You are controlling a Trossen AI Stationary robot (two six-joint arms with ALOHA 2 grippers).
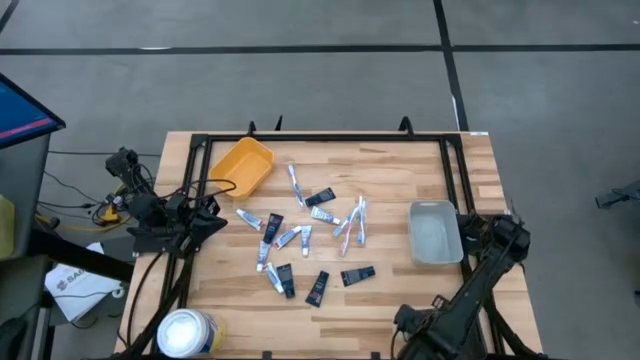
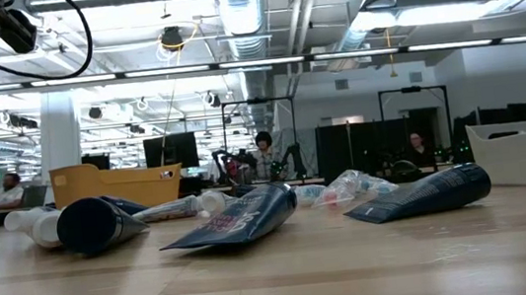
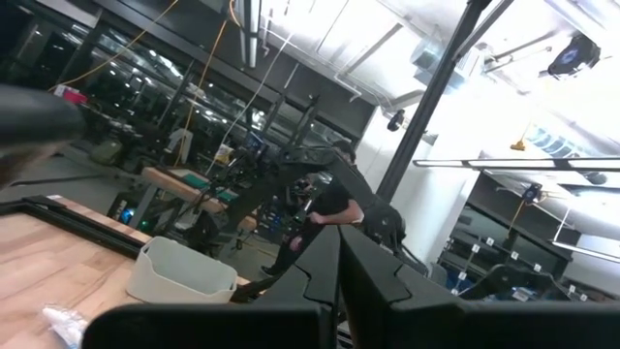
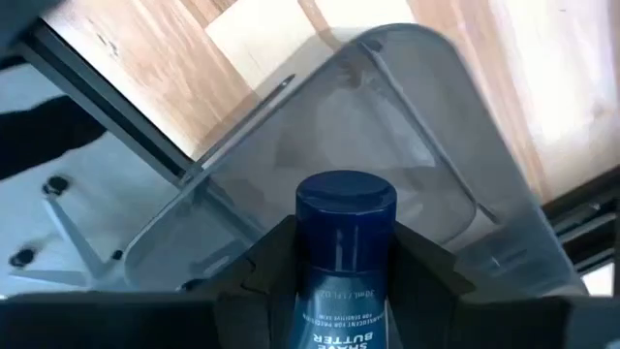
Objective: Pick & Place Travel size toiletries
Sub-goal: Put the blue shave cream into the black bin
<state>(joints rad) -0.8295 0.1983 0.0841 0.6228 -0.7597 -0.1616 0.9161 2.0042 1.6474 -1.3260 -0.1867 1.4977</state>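
Right gripper (image 4: 339, 281) is clamped on a dark blue shave butter tube (image 4: 344, 247), cap end forward, fingers partway closed against its sides. In the right wrist view it appears in front of the clear grey bin (image 4: 426, 126). High view puts that bin (image 1: 435, 232) at the right of the table (image 1: 400, 170), with the right arm at its right edge, lower right of frame.

Left gripper (image 3: 339, 281) is fully closed on nothing, parked at the table's left edge, mid-left in the high view, pointing out across the table.

Rest of the travel size toiletries (image 1: 300, 240) lie scattered mid-table: white tubes, black flat tubes, pale sticks. Yellow bin (image 1: 242, 165) upper left of the table, white round tub (image 1: 187, 332) at the lower left corner. In the low view, dark tubes (image 2: 241, 217) lie flat on the wood.
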